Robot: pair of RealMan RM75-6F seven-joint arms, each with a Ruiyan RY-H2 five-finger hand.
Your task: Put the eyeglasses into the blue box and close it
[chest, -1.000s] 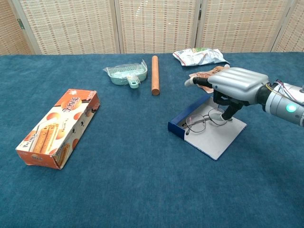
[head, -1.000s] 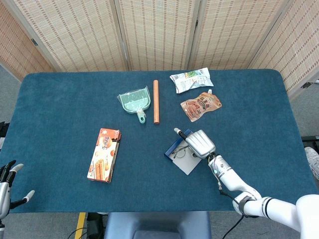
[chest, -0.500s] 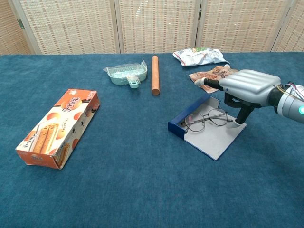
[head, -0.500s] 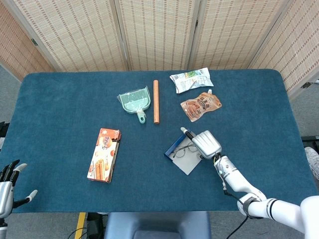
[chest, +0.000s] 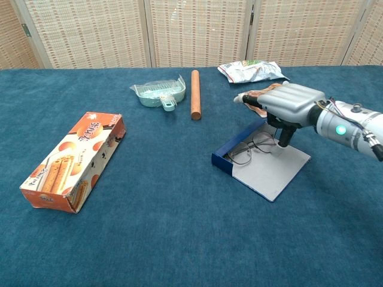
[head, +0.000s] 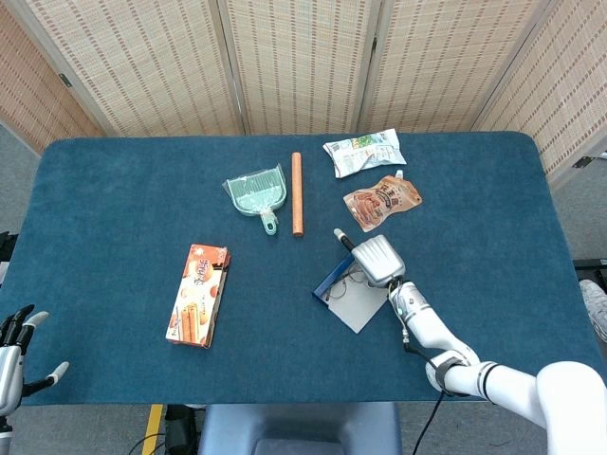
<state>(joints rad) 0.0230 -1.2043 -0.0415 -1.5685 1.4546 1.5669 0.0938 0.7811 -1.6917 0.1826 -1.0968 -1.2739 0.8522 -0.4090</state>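
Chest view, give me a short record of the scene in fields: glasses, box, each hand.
eyeglasses: tilted, partly inside the box, one lens over the tray
blue box: open, lid flat on the table
right hand: above the eyeglasses, fingers reaching down to them; grip unclear
left hand: open, at the table's near edge, holding nothing

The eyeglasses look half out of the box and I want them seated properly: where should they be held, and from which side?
Judging by their pose, take the eyeglasses at the bridge between the lenses, coming from above. They lie tilted across the blue box, one lens in the tray, and the thin rims offer little else. The right hand already hovers over their far end.
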